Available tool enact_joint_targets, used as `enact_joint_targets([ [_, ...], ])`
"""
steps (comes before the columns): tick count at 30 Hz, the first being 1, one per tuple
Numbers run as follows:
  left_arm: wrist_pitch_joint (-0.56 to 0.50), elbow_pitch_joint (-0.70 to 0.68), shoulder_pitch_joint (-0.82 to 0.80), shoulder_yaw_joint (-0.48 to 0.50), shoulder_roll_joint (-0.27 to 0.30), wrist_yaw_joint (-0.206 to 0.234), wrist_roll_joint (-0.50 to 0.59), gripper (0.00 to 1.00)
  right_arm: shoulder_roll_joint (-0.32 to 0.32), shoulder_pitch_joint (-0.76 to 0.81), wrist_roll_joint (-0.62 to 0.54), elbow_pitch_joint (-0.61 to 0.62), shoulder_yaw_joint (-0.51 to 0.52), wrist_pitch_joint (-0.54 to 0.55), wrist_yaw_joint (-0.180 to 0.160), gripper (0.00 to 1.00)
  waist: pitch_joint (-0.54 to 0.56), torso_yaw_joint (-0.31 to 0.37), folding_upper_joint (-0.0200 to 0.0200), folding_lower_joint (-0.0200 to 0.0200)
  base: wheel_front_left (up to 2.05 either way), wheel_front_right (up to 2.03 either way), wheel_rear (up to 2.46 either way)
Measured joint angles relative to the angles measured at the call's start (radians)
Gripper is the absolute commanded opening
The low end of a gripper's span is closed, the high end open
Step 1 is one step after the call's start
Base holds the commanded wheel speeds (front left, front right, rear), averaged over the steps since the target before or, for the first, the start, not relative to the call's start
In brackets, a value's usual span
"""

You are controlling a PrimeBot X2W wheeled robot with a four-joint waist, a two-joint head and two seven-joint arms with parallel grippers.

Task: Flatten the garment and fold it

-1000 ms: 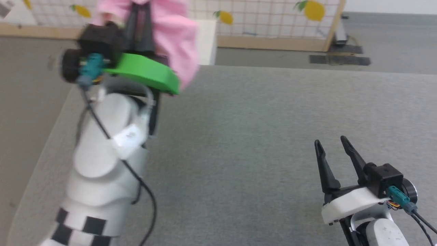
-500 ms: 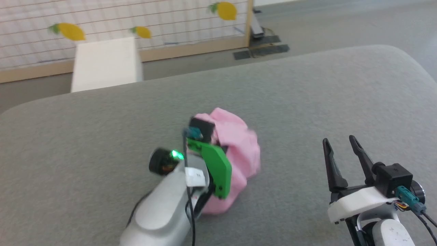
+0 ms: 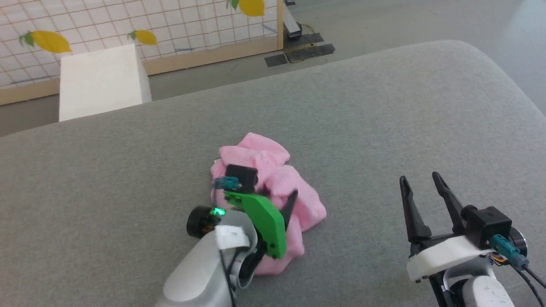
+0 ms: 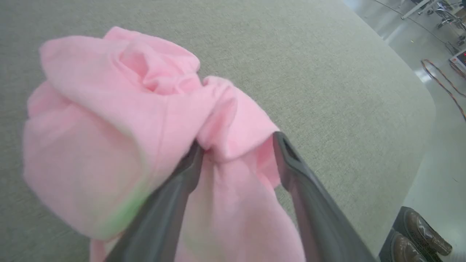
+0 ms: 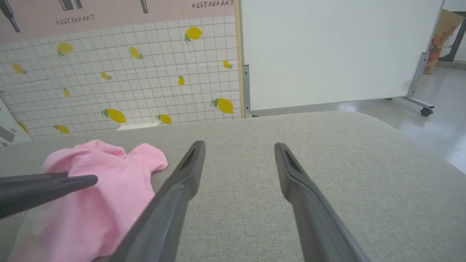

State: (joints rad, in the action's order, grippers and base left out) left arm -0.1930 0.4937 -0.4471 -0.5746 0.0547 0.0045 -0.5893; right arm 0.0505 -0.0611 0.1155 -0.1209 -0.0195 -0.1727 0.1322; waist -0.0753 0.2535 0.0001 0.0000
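The bunched garment (image 3: 264, 157) lies longer from far to near. The left gripper (image 4: 238, 142) is spread wide around a fold. The right gripper (image 3: 418, 177) is wide apart too.

The right pincer (image 5: 239, 146) rises from the bottom edge. Its two dark fingers stand wide apart, and the grey table (image 5: 346, 174) shows between them. At the lower left, the garment (image 5: 109, 182) lies on the table as a crumpled pink heap, just beside the pincer's left finger. One finger of the left pincer (image 5: 54, 186) comes in from the left edge and crosses in front of the cloth, its tip pointing right. Whether it touches the cloth, I cannot tell. Behind the table stands a wall (image 5: 145, 83) with a grid and yellow lemons. To its right is a white board (image 5: 327, 51) on a wheeled frame.
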Motion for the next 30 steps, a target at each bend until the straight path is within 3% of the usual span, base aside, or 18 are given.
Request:
enact_joint_targets([
  [4, 0.204, -0.109, 0.022, 0.056, 0.016, 0.016, 0.013, 1.0, 0.0, 0.001, 0.0, 0.012, -0.009, 0.003, 0.0, 1.0, 0.015, -0.034, 0.0, 0.0, 0.0, 0.0, 0.0],
  [11, 0.414, -0.239, 0.124, 0.141, 0.076, 0.066, 0.056, 1.0, 0.0, 0.005, -0.002, 0.04, -0.023, 0.015, 0.0, 1.0, 0.039, -0.102, 0.0, 0.0, 0.0, 0.0, 0.0],
  [16, 0.447, -0.337, 0.208, 0.261, 0.1, 0.122, 0.109, 1.0, 0.0, 0.005, -0.016, 0.056, -0.025, 0.029, 0.0, 1.0, 0.04, -0.153, 0.0, 0.0, 0.0, 0.0, 0.0],
  [20, 0.45, -0.434, 0.277, 0.365, 0.091, 0.128, 0.204, 1.0, -0.001, -0.012, -0.033, 0.048, -0.027, 0.07, 0.0, 1.0, 0.027, -0.189, 0.0, 0.0, 0.0, 0.0, 0.0],
  [26, 0.451, -0.491, 0.36, 0.46, 0.047, 0.089, 0.308, 1.0, -0.001, -0.115, -0.055, -0.062, 0.008, 0.224, 0.0, 1.0, -0.013, -0.229, 0.0, 0.0, 0.0, 0.0, 0.0],
  [30, 0.451, -0.499, 0.365, 0.487, 0.021, 0.053, 0.328, 1.0, 0.0, -0.189, -0.064, -0.189, 0.044, 0.416, 0.0, 1.0, -0.04, -0.259, 0.0, 0.0, 0.0, 0.0, 0.0],
])
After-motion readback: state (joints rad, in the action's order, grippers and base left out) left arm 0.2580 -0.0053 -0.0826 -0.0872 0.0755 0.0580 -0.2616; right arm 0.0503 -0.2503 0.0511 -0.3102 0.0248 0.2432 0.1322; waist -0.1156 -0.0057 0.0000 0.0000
